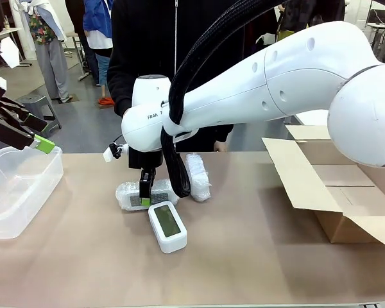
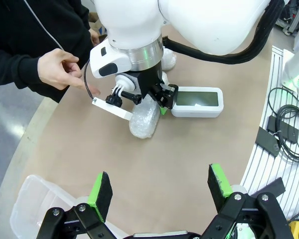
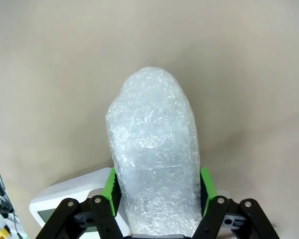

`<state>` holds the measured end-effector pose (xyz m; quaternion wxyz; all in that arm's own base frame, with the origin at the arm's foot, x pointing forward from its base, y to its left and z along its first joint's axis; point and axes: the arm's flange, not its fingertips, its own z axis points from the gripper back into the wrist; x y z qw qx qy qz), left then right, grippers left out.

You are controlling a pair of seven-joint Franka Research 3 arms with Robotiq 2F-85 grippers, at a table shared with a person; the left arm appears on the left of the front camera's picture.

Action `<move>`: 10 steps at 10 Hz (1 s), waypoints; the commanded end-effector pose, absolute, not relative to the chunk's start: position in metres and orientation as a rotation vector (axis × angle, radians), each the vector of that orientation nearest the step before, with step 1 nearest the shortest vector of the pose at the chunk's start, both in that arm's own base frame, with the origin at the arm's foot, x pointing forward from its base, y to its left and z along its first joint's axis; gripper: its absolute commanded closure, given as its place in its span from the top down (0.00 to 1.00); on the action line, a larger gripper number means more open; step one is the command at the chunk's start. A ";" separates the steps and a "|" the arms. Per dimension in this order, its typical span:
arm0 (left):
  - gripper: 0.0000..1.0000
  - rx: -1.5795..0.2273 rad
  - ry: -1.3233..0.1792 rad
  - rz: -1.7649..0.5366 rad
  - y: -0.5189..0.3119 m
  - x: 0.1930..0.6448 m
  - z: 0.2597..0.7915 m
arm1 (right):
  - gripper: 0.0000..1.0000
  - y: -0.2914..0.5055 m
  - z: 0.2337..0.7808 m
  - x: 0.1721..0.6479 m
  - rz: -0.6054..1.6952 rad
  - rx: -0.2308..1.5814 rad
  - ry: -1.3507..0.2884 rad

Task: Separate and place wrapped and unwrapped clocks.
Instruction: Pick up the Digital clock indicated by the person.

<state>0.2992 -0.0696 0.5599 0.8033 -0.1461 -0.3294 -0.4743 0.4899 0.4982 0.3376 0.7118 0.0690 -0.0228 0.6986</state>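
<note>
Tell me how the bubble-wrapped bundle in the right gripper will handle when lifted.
The bubble-wrapped bundle probably squashes slightly: soft wrap bulges between the pads of the right gripper. Its glossy film may slip. Its rounded sides suggest it might roll if nudged.

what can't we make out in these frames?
- Right wrist view: contents of the bubble-wrap bundle in the right end effector; the wrap is cloudy.
- Right wrist view: digital clock, cut off by the bottom edge and a finger.
- Front view: cardboard box interior, hidden by its flap and the right arm.
- Front view: clock readout, too small.
- Front view: second bundle, partly behind the cable.
</note>
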 end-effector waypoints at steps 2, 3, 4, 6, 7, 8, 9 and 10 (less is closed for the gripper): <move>1.00 -0.328 -0.712 -1.017 -0.069 0.301 0.559 | 0.27 0.502 0.337 0.493 1.551 0.118 -0.055; 1.00 -0.328 -0.712 -1.017 -0.069 0.301 0.559 | 0.55 0.502 0.337 0.493 1.549 0.121 -0.045; 1.00 -0.328 -0.712 -1.017 -0.069 0.301 0.559 | 0.55 0.502 0.338 0.493 1.554 0.118 -0.044; 1.00 -0.328 -0.712 -1.017 -0.069 0.301 0.559 | 0.55 0.502 0.339 0.492 1.541 0.137 -0.028; 1.00 -0.328 -0.712 -1.017 -0.069 0.301 0.559 | 0.55 0.502 0.341 0.490 1.543 0.147 -0.024; 1.00 -0.328 -0.712 -1.017 -0.069 0.301 0.559 | 0.55 0.501 0.349 0.489 1.533 0.150 -0.011; 1.00 -0.328 -0.712 -1.017 -0.069 0.301 0.559 | 0.55 0.499 0.367 0.488 1.530 0.173 -0.021; 1.00 -0.328 -0.712 -1.017 -0.069 0.301 0.559 | 0.55 0.498 0.392 0.482 1.553 0.194 -0.057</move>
